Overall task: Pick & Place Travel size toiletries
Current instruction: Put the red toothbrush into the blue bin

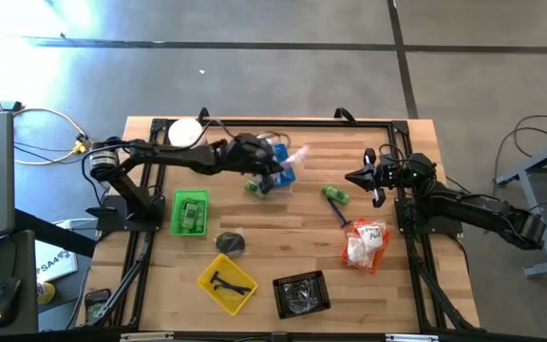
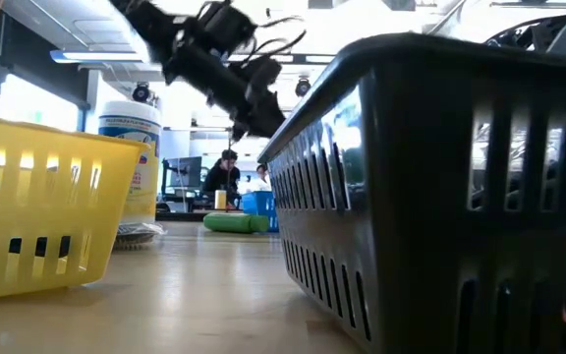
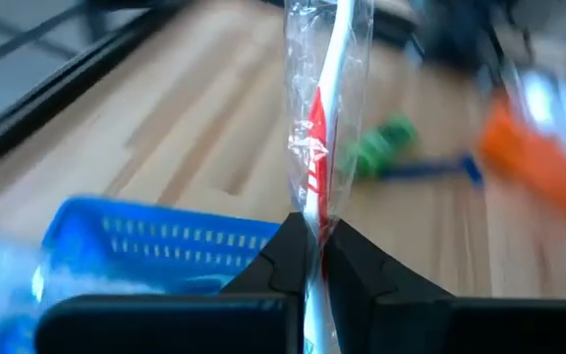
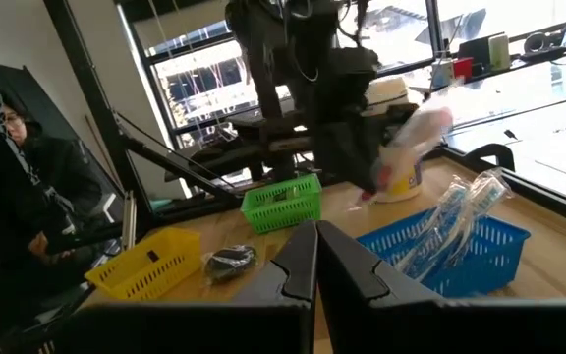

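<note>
Nearest the lens in the left wrist view, the left gripper (image 3: 312, 258) has its two dark fingers pinched on a toothbrush in a clear wrapper (image 3: 319, 118), which stands up out of the jaws toward the top of the frame. In the high view this gripper (image 1: 272, 161) sits upper centre, over the blue tray (image 1: 281, 163), with the wrapper tip (image 1: 297, 155) poking out to its right.

Judging by the task, the step in hand is carrying this toothbrush to the blue tray. To do it well, the grip should stay firm on the slippery wrapper, the item should be lowered lengthways along the tray, and the fingers should part only once it rests among the others, so it does not tip over the rim.

The right gripper (image 1: 376, 178), fingers shut on nothing, waits at centre right of the high view.

Containers in the high view:
- Blue tray: wrapped toothbrushes (image 4: 457, 221), seen best from the right wrist.
- Green tray (image 1: 190, 213), left of centre: small green items.
- Yellow tray (image 1: 227, 282), lower centre: black T-shaped pieces.
- Black tray (image 1: 302, 294), lower centre: dark contents I cannot make out.
- Orange bag (image 1: 367, 245), right of centre: white sachets.

Loose on the table: a green bottle (image 1: 336, 196), another green bottle (image 1: 255, 187) below the blue tray, a dark bit (image 1: 230, 243).
</note>
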You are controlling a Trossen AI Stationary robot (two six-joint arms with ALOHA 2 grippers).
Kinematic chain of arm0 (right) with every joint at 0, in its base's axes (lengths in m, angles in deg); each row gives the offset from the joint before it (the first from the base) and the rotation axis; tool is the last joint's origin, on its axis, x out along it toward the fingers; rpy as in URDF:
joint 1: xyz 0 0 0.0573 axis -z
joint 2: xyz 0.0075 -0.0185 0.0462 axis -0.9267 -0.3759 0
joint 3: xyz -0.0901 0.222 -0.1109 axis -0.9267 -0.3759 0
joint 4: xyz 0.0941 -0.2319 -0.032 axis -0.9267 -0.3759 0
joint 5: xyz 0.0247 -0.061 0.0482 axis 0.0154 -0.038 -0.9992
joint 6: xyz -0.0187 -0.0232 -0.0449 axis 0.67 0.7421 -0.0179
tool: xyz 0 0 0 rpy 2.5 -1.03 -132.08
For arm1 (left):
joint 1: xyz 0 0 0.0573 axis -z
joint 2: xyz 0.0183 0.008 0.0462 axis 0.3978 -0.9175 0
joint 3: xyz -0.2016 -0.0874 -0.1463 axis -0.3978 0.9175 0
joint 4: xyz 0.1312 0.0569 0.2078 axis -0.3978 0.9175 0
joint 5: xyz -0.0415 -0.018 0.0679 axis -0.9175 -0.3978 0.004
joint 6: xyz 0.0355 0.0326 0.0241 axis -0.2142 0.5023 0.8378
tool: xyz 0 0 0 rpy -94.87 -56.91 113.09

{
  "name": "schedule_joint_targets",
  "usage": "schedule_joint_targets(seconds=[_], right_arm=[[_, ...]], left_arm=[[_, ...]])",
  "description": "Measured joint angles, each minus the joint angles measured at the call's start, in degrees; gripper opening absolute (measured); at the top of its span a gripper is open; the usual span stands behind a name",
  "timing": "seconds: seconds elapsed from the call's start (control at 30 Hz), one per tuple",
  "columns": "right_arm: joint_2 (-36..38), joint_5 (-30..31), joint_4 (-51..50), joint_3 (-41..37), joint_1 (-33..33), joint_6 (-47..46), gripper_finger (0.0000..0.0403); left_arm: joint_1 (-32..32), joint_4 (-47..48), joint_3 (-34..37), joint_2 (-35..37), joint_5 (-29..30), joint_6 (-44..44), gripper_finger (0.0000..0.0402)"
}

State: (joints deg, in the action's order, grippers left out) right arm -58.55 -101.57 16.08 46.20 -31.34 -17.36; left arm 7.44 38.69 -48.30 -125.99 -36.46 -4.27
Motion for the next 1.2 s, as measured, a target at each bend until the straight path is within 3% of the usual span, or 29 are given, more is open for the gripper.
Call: schedule_joint_targets(seconds=[0.07, 0.17, 0.3, 0.43, 0.57, 0.77, 1.2], right_arm=[[0.00, 0.00, -0.09, -0.01, 0.01, 0.02, 0.0002], [0.00, 0.00, -0.05, 0.00, 0.04, 0.58, 0.0002], [0.02, 0.00, -0.01, 0.00, 0.04, 1.47, 0.0002], [0.00, 1.00, 0.12, 0.00, 0.04, 2.17, 0.0002], [0.02, 2.60, 0.14, 0.00, 0.04, 2.56, 0.0002], [0.02, 2.70, 0.19, 0.00, 0.04, 2.56, 0.0002], [0.02, 2.60, 0.17, 0.00, 0.04, 2.56, 0.0002]], left_arm=[[-0.29, -8.23, 4.71, 0.00, 3.56, -8.50, 0.0016], [0.99, -14.82, 9.52, 0.00, 15.16, -17.40, 0.0016], [4.35, -14.90, 10.71, 0.00, 30.18, -21.70, 0.0016], [6.84, -14.85, 9.68, -1.75, 36.83, -23.48, 0.0016], [7.91, -15.11, 8.68, -4.87, 40.25, -28.11, 0.0016], [7.77, -17.16, 8.07, -8.89, 40.23, -31.26, 0.0016], [7.75, -17.52, 7.92, -9.31, 42.99, -32.32, 0.0016]])
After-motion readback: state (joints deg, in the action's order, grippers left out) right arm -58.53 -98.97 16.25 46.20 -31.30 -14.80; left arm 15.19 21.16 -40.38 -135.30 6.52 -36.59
